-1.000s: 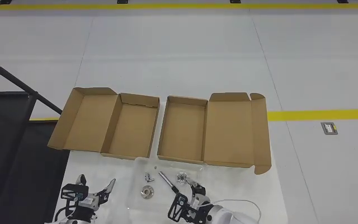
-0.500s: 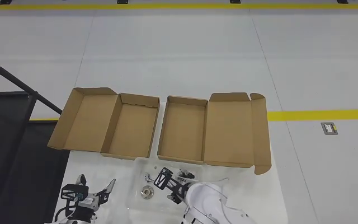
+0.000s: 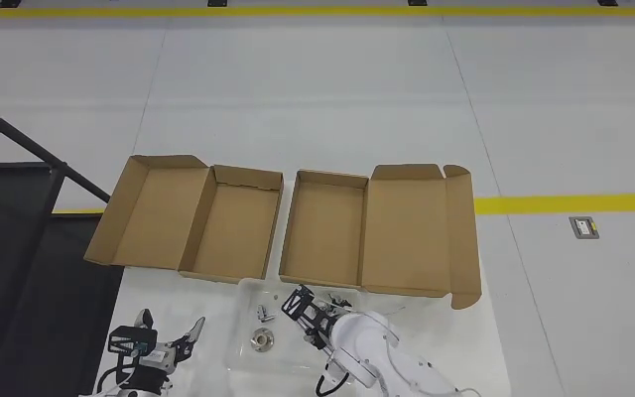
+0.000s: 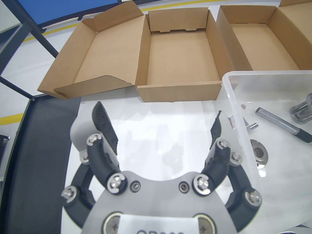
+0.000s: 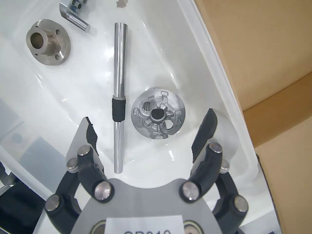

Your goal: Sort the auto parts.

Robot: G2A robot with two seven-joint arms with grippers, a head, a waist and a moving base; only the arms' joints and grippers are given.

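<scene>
- Right hand (image 5: pixel 150 122): fingers spread wide and holding nothing, lowered inside the clear bin (image 5: pixel 207 57).
- Ribbed hub (image 5: pixel 158 115): lies on the bin floor between the right hand's fingers, nearer one finger and touching neither.
- Steel rod (image 5: pixel 119 74): lies just beside the hub, also within the spread. It runs from near the palm out past the fingertips and has a black band partway along it.
- Flanged bushing (image 5: pixel 47 42) and drilled block (image 5: pixel 73 5): farther out beyond the fingertips, on the rod's side and well apart from the hub.
- Bin wall: close outside the finger on the hub's side, which leaves that finger little room.
- Left hand (image 4: pixel 158 114): fingers wide apart and holding nothing, above the white surface (image 4: pixel 146 152). The bin's rim is just beside one finger.
- Left cardboard box (image 3: pixel 233 223) and right cardboard box (image 3: pixel 322 230): open, just beyond the bin. No part is visible in either.
- Progress, as judged: sorting has not begun. All four visible parts remain in the bin.
- Step in hand, as judged: a first pick, most likely the hub given where the fingers stand.
- Remaining: grasp, carry and place every part.
</scene>
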